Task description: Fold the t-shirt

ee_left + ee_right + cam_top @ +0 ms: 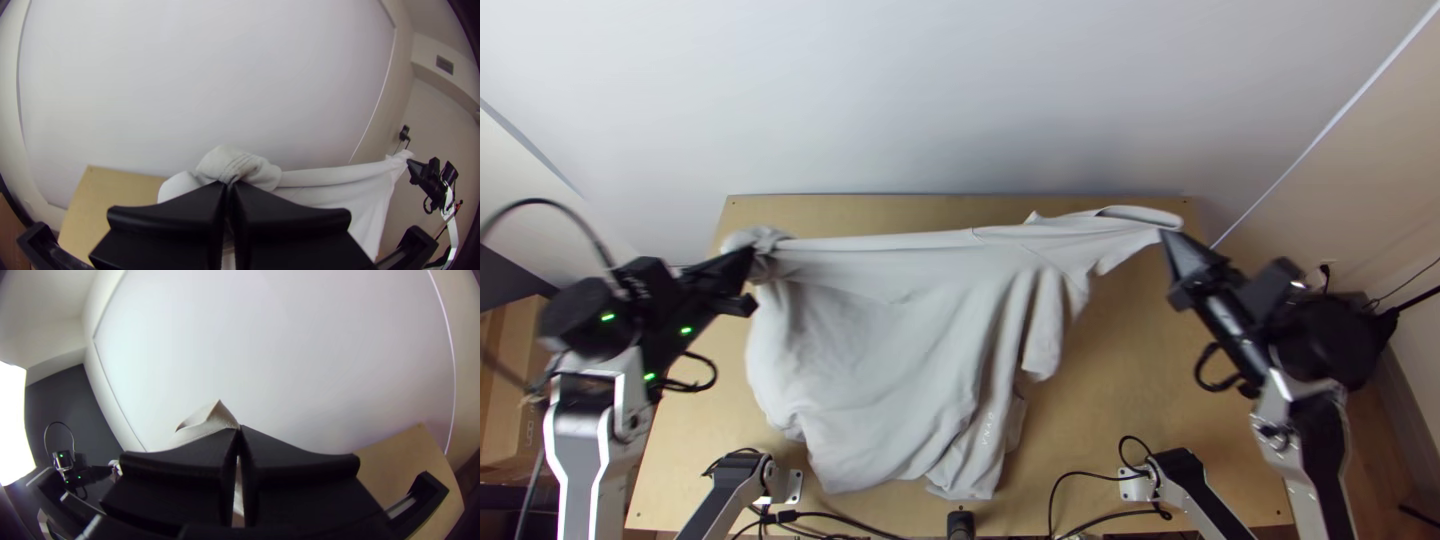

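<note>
- While the shirt (880, 330) spans the space between the two sets of fingers, its taut top edge (900, 242) makes the long axis, running almost straight across from one grip to the other.
- Body of cloth hangs in loose folds from that line, on the arm-base side of the fingers. Bulk lies nearer the left fingers; toward the right ones it narrows to a stretched strip.
- Left gripper (228, 184): fingers closed, a bunched wad of cloth pinched at the tips.
- Right gripper (239, 429): fingers closed on a thin peaked edge; little cloth gathered there.
- Table (1160, 370): beneath the cloth, bare wood beside the right fingers' side of the drape.
- Judgement: spreading or early folding stage. Next lowering likely wants both grips level, the line kept square and the body trailing baseward. Uneven pull could slip the thin right-hand pinch or skew the lay.
</note>
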Available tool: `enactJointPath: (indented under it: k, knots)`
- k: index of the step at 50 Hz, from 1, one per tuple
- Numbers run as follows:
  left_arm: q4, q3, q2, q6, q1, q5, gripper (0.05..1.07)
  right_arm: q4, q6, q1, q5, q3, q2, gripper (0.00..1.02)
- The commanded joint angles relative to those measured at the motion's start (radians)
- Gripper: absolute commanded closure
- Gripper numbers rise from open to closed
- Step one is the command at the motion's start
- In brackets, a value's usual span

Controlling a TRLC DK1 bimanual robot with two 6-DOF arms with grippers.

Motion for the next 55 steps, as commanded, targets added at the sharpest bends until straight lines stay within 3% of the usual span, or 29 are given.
enactJointPath:
  k: [1,12,27,39,50,55]
  knots:
    - [0.104,-0.135,0.012,0.038,0.005,-0.050,1.05,0.119,0.007,-0.033,0.050,-0.129,0.024,1.00]
    - [0.263,-0.258,0.190,0.054,-0.006,-0.054,1.05,0.314,0.049,-0.089,0.049,-0.256,0.229,1.00]
    - [0.519,-0.200,0.555,0.055,-0.018,-0.080,1.05,0.486,0.062,-0.196,0.047,-0.191,0.644,1.00]
    - [0.553,-0.022,0.847,0.058,-0.018,-0.090,1.05,0.522,0.053,-0.242,0.047,0.010,0.957,1.00]
    - [0.544,0.096,0.979,0.072,-0.054,-0.106,1.04,0.522,0.062,-0.239,0.058,0.168,1.118,1.00]
    - [0.535,0.155,1.025,0.072,-0.066,-0.133,0.89,0.522,0.065,-0.222,0.083,0.234,1.179,1.00]
